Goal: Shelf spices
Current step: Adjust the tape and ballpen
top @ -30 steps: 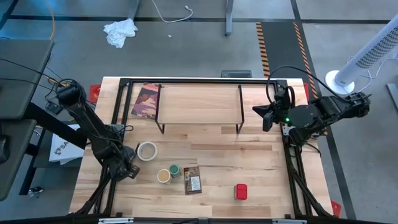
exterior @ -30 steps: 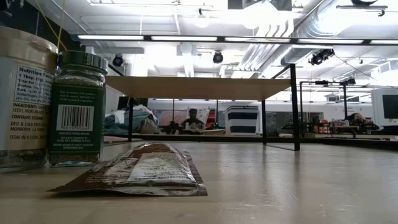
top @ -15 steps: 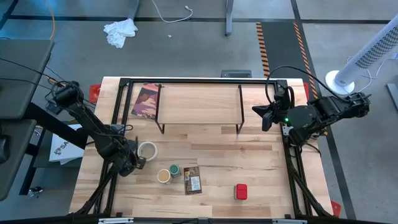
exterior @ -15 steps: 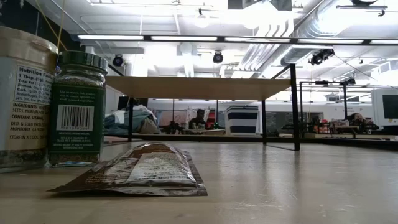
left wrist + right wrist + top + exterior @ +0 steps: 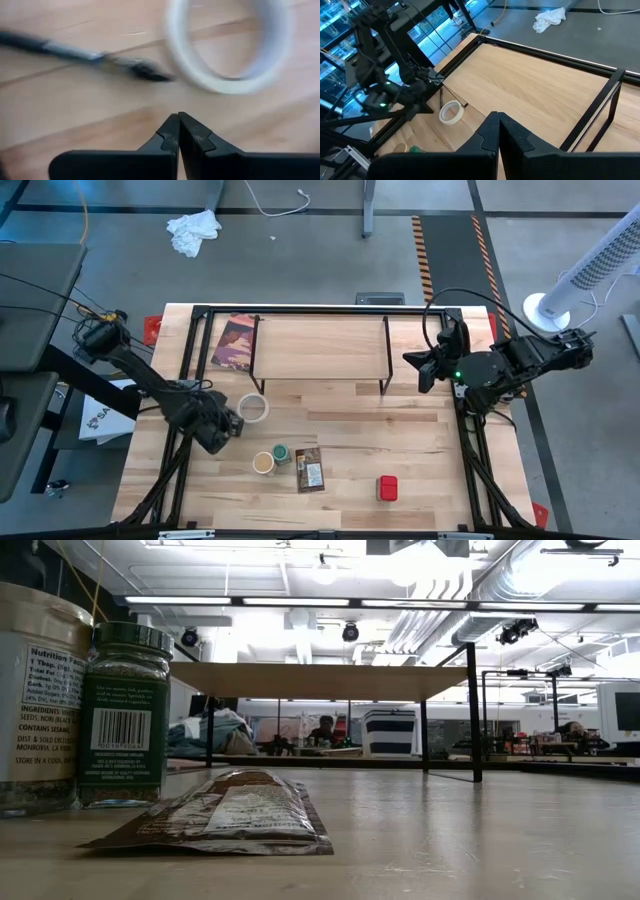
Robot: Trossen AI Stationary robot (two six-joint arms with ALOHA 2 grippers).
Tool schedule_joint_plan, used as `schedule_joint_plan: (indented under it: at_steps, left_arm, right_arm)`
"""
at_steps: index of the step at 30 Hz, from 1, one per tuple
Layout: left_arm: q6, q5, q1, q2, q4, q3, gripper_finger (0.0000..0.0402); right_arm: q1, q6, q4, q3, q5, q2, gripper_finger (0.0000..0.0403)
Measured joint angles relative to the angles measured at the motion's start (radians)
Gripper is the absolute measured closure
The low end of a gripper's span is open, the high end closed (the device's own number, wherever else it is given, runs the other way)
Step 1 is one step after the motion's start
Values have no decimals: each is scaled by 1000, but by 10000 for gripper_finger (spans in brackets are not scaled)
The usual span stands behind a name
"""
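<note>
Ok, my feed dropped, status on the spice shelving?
Left gripper shut, empty, beside white tape roll. Right gripper shut, parked past shelf end. All four spices on table, shelf bare.

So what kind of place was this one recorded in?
Most likely a robotics lab or workshop rather than a home: bare concrete floor with hazard-striped tape, exposed ceiling ducts under strip lights, and workbenches cluttered with equipment in the room behind the table.
</note>
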Motion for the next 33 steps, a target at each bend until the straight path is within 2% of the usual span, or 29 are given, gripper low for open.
schedule_joint_plan:
  at_steps: [4,7,14,21,25,31,33]
  left_arm:
    - [67,-183,27,2,115,73,401]
    - [117,-220,98,20,103,80,401]
    - [317,-123,252,103,158,72,401]
    - [375,-25,279,211,184,73,401]
    - [357,9,275,235,106,77,401]
    - [256,20,257,208,-161,72,401]
    - [254,15,256,197,-158,66,401]
  right_arm:
    - [0,-7,-6,0,8,0,403]
    - [0,-8,-11,0,22,0,403]
    - [0,-8,-11,0,22,0,403]
    - [0,-8,-11,0,22,0,403]
    - [0,-5,-11,0,22,0,403]
    - [0,-1,-11,0,21,0,403]
    - [0,-1,-11,0,21,0,403]
